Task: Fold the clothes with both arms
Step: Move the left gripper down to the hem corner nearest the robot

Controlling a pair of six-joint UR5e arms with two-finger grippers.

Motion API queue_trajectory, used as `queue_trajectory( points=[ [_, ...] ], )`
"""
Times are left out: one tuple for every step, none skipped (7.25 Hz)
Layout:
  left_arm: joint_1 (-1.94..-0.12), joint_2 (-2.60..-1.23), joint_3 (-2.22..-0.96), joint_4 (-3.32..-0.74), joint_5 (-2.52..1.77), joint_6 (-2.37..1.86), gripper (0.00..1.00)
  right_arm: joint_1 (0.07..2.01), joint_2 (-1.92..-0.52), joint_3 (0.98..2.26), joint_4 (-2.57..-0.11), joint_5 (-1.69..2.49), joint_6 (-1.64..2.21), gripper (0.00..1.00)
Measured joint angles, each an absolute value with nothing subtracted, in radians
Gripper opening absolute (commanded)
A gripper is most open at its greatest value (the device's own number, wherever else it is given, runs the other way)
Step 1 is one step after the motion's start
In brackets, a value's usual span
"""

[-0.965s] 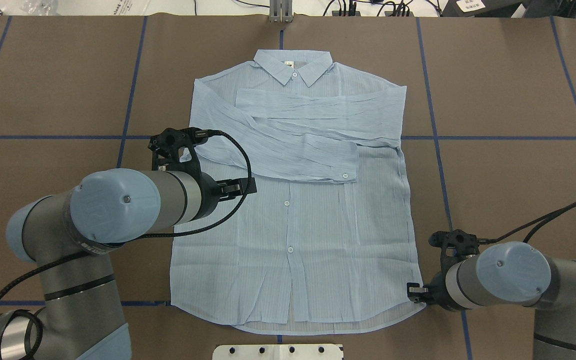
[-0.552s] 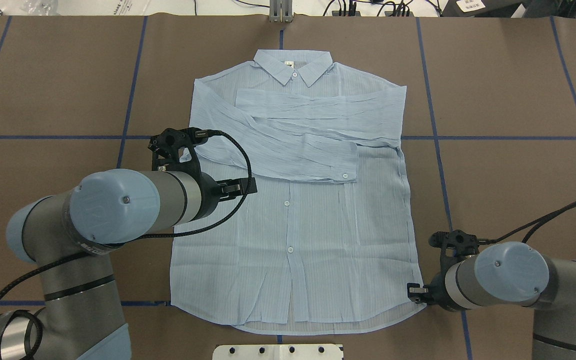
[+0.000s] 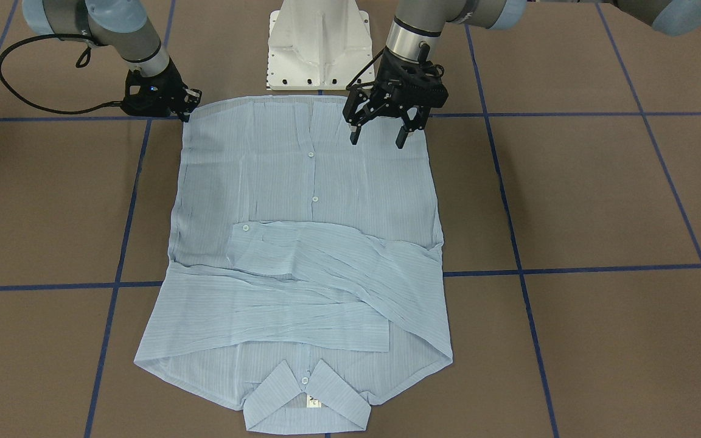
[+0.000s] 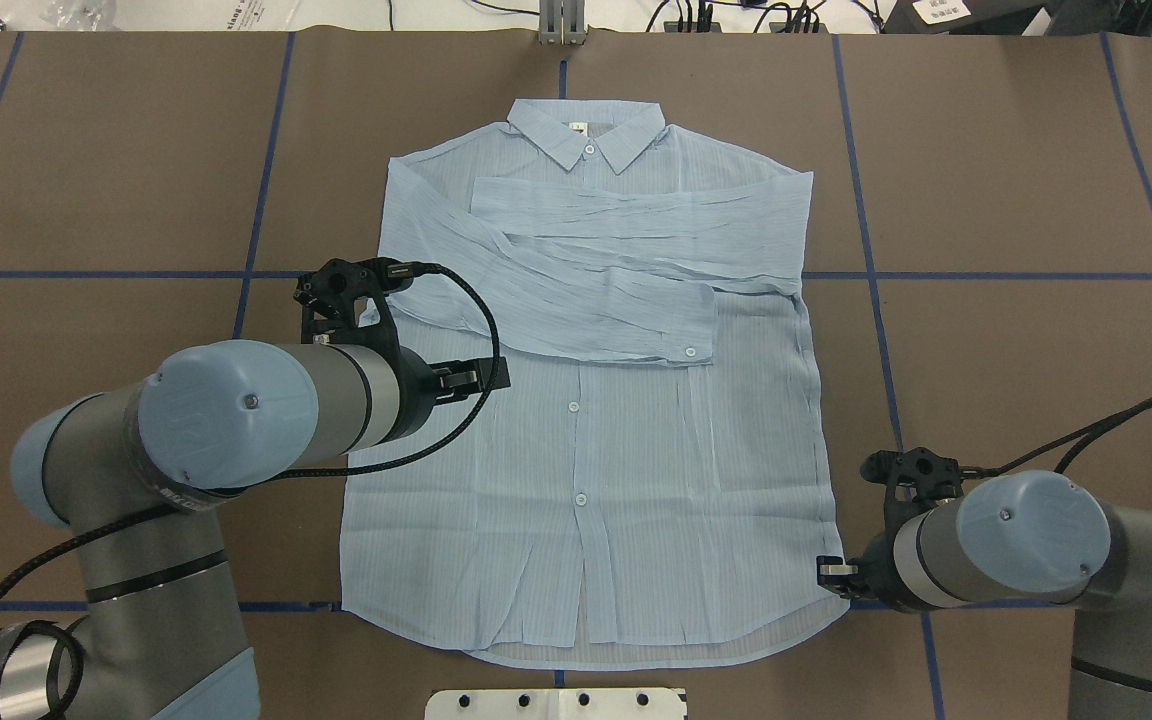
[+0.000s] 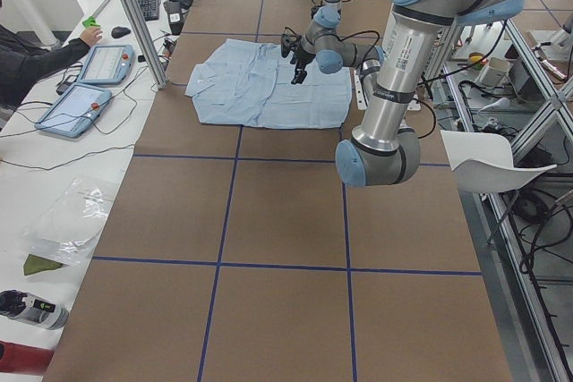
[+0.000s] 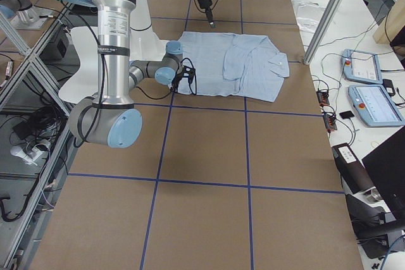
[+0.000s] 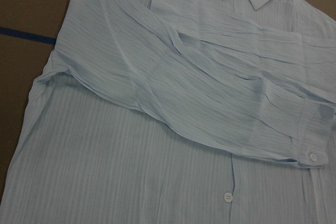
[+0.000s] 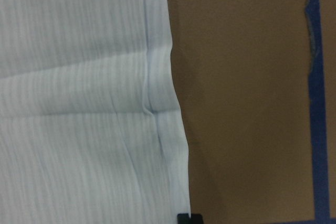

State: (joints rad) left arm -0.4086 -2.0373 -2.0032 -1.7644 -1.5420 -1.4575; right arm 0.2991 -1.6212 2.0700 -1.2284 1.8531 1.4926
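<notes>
The light blue striped shirt (image 4: 586, 450) lies flat, front up, on the brown table, collar at the far side, both sleeves folded across the chest (image 3: 308, 267). My left gripper (image 3: 376, 142) is open and empty. It hovers above the shirt's lower left part (image 4: 476, 376); its wrist view shows the folded sleeves (image 7: 173, 108). My right gripper (image 3: 187, 108) sits low at the hem's right corner (image 4: 833, 580). One fingertip (image 8: 181, 217) shows right on the shirt's edge (image 8: 157, 108), and the jaws look closed on that corner.
The white pedestal base (image 3: 317, 48) stands just behind the hem. Blue tape lines (image 4: 256, 200) cross the brown table cover. Tablets and cables (image 6: 367, 86) lie on a side bench beyond the table's far edge, with an operator's arm (image 5: 45, 51) there.
My right gripper has closed at the hem corner. My left arm has barely shifted. The shirt lies as before.
</notes>
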Motion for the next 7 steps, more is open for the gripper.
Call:
queue_trajectory(
  points=[
    [-0.409, -2.024, -2.004, -1.765, -1.546, -1.46, 0.96, 0.313, -1.622, 2.08, -1.229, 1.856, 1.493, 0.0],
    [-0.409, -2.0, -2.007, -1.765, -1.568, -1.466, 0.95, 0.326, -1.623, 2.087, -1.229, 1.857, 1.493, 0.0],
    [-0.409, -1.958, -2.011, -1.765, -1.61, -1.472, 0.95, 0.337, -1.624, 2.094, -1.229, 1.857, 1.493, 0.0],
    [-0.409, -1.906, -2.018, -1.765, -1.649, -1.478, 0.94, 0.348, -1.625, 2.097, -1.228, 1.857, 1.493, 0.0],
    [-0.399, -1.864, -2.026, -1.765, -1.67, -1.494, 0.94, 0.357, -1.623, 2.099, -1.228, 1.858, 1.493, 0.0],
    [-0.375, -1.833, -2.03, -1.765, -1.679, -1.517, 0.94, 0.365, -1.622, 2.101, -1.227, 1.858, 1.492, 0.0],
    [-0.339, -1.812, -2.032, -1.765, -1.681, -1.546, 0.89, 0.372, -1.622, 2.102, -1.227, 1.858, 1.492, 0.0]
  ],
)
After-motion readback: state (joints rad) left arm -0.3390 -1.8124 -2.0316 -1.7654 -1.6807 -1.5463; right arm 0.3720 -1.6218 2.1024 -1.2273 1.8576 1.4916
